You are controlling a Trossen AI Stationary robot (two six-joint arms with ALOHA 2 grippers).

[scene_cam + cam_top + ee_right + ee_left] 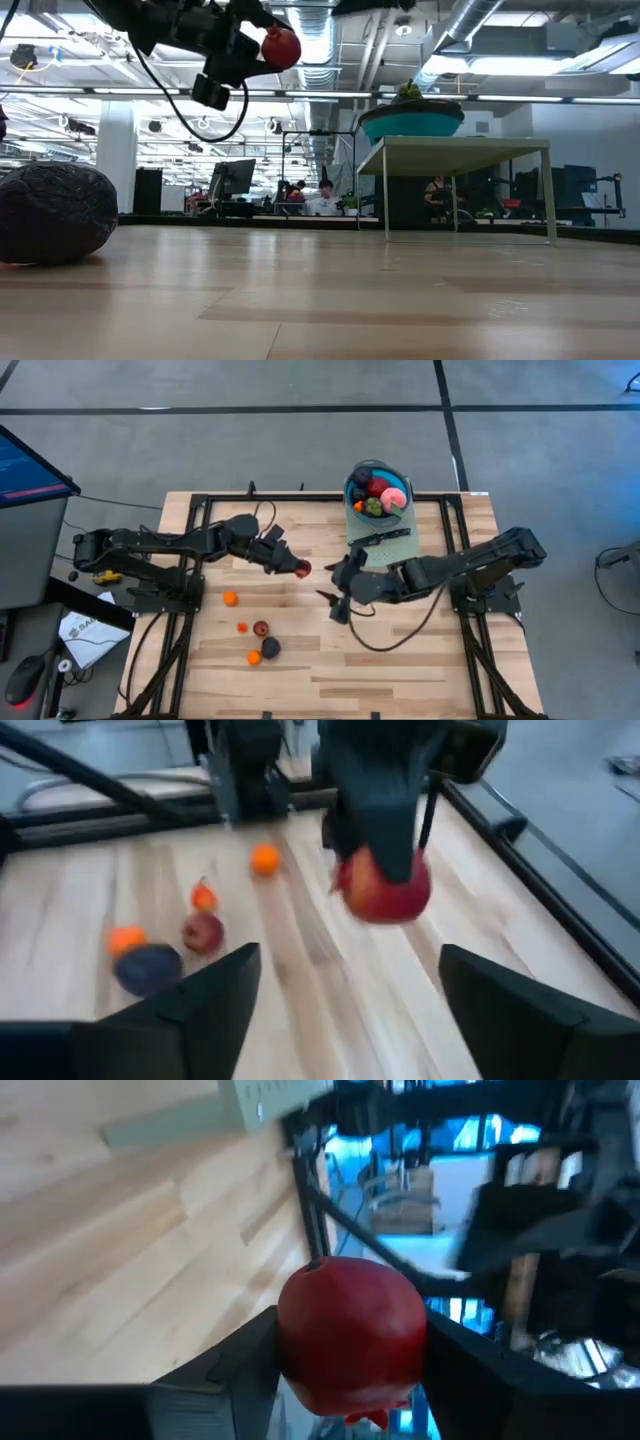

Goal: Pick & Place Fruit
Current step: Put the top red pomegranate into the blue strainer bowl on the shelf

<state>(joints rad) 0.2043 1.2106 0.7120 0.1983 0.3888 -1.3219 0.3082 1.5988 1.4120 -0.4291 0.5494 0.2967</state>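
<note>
L gripper (292, 566) held a round, smooth red fruit (302, 568) up off the pale wood-plank tabletop (420, 640). R gripper (334, 598) w/ jaws wide, empty, near it. Teal bowl (352, 491) had more fruit.

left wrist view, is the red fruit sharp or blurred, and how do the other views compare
Left wrist view: the red fruit between the left pincer's fingers is fairly sharp, the room behind smeared. Right wrist view: that fruit and the table's small fruit are blurred. Low view: the dark purple fruit up close is out of focus, ceiling lights glare. High view: evenly lit, fairly sharp.
</note>
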